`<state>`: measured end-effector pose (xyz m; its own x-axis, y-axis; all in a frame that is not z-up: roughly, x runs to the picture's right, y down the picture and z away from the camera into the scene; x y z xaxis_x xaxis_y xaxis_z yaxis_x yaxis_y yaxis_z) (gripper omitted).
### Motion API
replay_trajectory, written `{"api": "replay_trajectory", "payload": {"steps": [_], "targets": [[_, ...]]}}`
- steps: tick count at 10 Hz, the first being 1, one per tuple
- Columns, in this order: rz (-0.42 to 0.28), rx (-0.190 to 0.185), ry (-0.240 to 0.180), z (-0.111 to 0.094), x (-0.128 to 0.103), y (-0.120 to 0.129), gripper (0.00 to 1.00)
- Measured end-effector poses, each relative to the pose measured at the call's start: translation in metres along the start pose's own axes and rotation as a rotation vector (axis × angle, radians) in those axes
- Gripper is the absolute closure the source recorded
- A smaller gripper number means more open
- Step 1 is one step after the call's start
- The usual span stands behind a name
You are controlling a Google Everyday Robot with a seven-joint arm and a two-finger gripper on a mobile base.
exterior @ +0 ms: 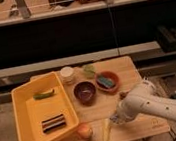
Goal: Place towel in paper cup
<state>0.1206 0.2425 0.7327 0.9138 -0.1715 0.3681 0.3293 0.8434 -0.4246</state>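
Observation:
A white paper cup (67, 74) stands upright at the back of the wooden table (127, 71). A teal, cloth-like thing that may be the towel (105, 81) lies in a brown bowl (115, 83) right of centre. My gripper (115, 118) is low over the table's front, at the end of the white arm (153, 105) that comes in from the right. It is next to a pale yellow object (107, 131) and well apart from the cup and the bowl.
A yellow bin (26, 121) on the left holds a green item (43, 94) and a dark striped item (53, 123). A purple bowl (84, 92) sits mid-table, a green object (89, 70) beside the cup, and an orange fruit (84, 131) at the front edge.

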Motion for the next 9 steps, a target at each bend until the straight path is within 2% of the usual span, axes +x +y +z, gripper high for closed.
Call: {"api": "replay_trajectory", "payload": {"steps": [3,5,7,9], "targets": [[0.003,0.001,0.003,-0.001,0.001,0.001,1.00],[-0.010,0.029,0.009,-0.004,-0.002,-0.007,1.00],[-0.033,0.081,0.007,-0.004,-0.006,-0.038,1.00],[-0.077,0.150,0.001,-0.005,0.000,-0.087,1.00]]}}
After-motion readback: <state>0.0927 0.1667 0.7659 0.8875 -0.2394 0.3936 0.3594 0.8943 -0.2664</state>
